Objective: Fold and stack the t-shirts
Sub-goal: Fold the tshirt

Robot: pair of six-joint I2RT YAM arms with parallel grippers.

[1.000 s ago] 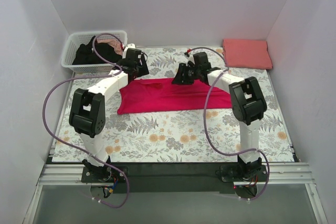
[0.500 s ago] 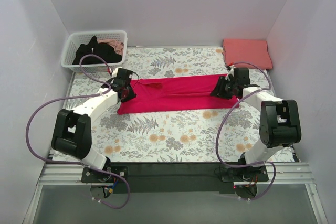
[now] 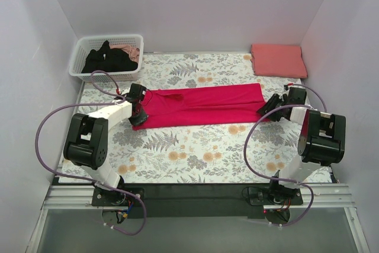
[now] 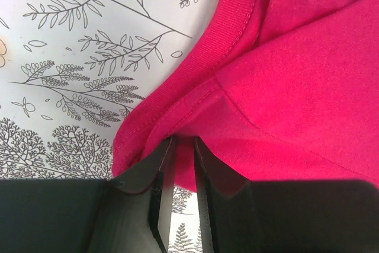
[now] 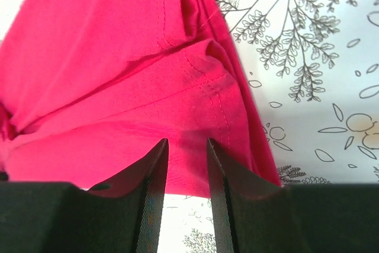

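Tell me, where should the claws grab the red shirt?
By its two short ends. The shirt lies flat in a long strip, so the left claw should come in low from the left end and the right claw from the right end. Each pinches the thin hemmed edge from the side.

a lab test booth: plain white enclosure walls (image 3: 189, 10), aluminium mounting rail (image 3: 71, 197)

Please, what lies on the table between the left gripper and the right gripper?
The crimson t-shirt, spread lengthwise on the floral cloth from left gripper to right gripper; the top view shows it.
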